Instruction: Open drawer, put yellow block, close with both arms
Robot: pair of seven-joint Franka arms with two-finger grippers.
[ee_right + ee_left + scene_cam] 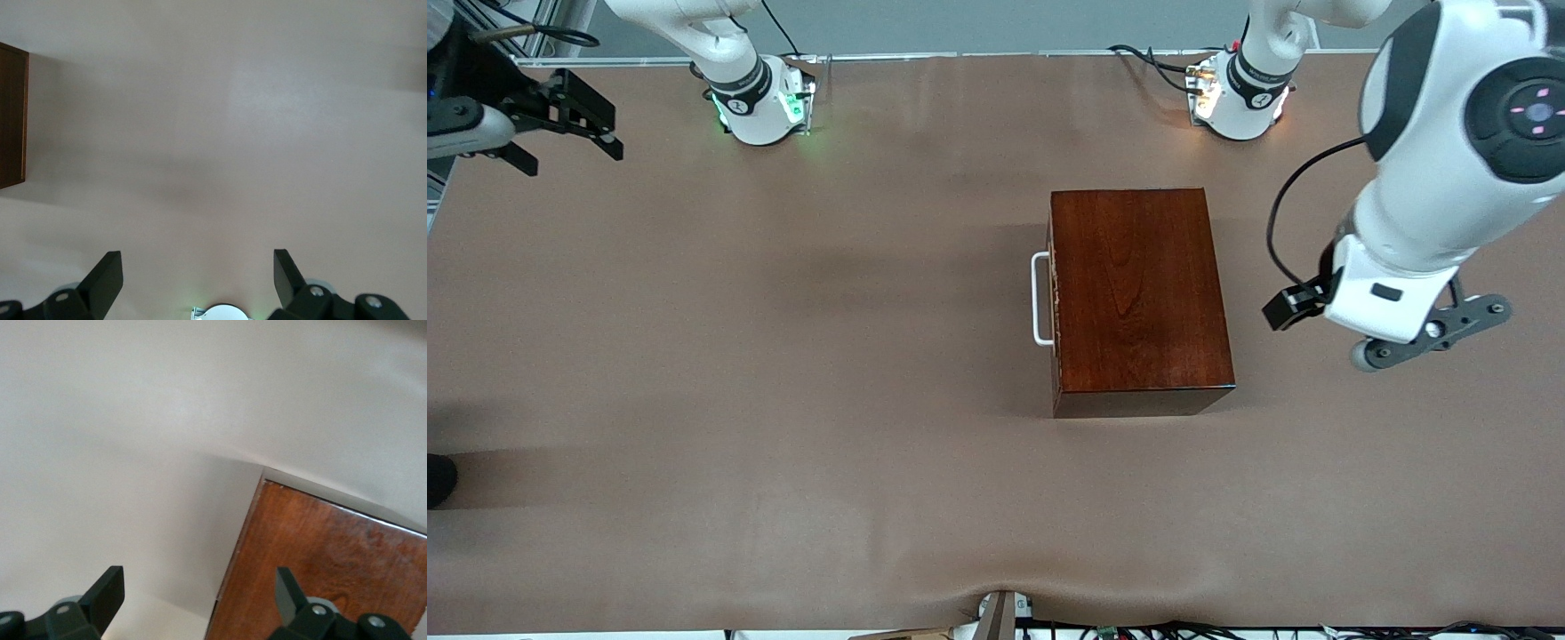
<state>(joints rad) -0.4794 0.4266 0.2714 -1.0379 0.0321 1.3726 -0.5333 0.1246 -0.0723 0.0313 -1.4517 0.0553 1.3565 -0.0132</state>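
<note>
Currently drawer (1051,299) is sitting fully pushed into the dark wooden box (1138,298) mid-table, white handle (1040,299) facing the right arm's end. Yellow block isn't showing in any view. Left gripper (200,597) is hovering over the table just beside the box, at the left arm's end, fingers spread wide, gripping nothing. Right gripper (198,277) is hanging over the table edge at the right arm's end, fingers wide apart, empty.
</note>
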